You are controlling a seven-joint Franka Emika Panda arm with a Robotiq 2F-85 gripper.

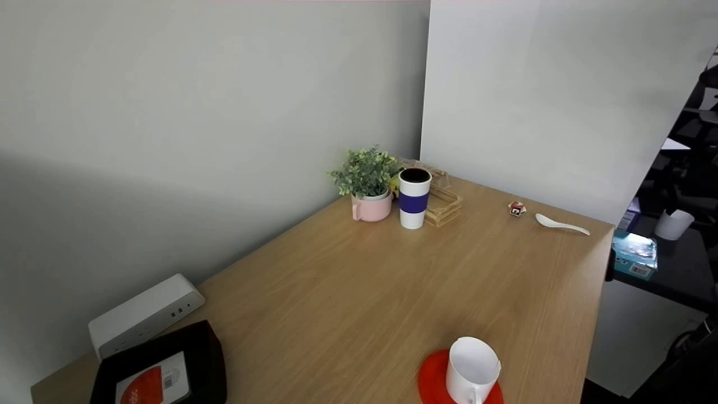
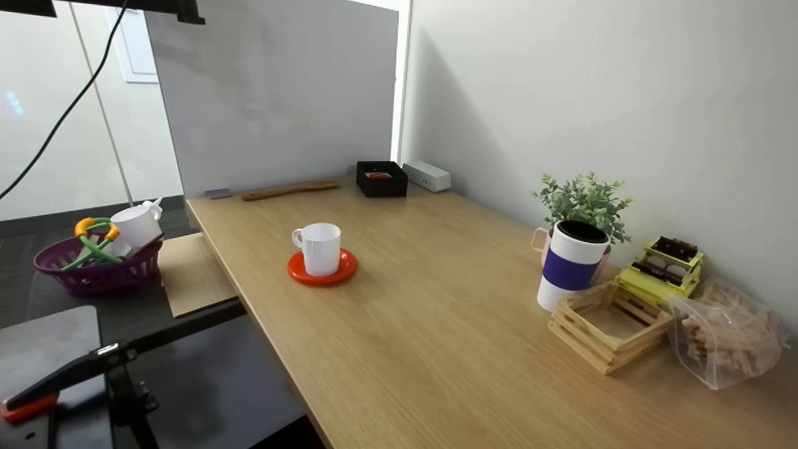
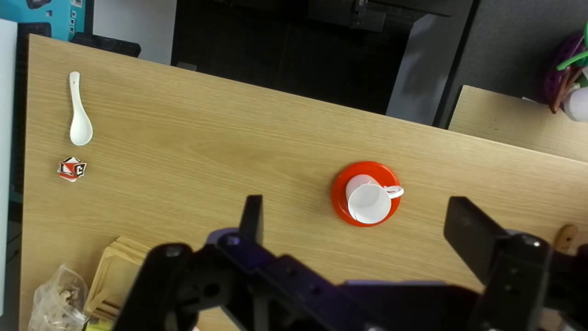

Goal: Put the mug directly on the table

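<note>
Upper left of the claw [image 3: 356, 207] in the wrist view, past the edge of the wooden table [image 3: 206, 170]: part of a teal box [image 3: 55, 25]. Far left, on the table: a white spoon [image 3: 80, 112] and, just beside it, a small red, white and black piece [image 3: 72, 169]. Lower left: a clear plastic bag [image 3: 57, 303], contents indistinct, next to a slatted wooden crate [image 3: 128, 247] that the claw partly covers. Claw state: fingers [image 3: 251, 220] spread wide, well apart from each other. The mug [image 3: 370, 204] shows in the gap between them, but beyond the fingertips and well clear of both; it sits on a red coaster [image 3: 341, 188], handle pointing to the right. Both exterior views confirm the mug upright, with the coaster between its base and the table. Right of the claw, partly hidden by it: a wooden piece [image 3: 562, 243] with a hole. Upper right, past the table's edge: a purple basket [image 3: 566, 48], cut off at the view's edge.
</note>
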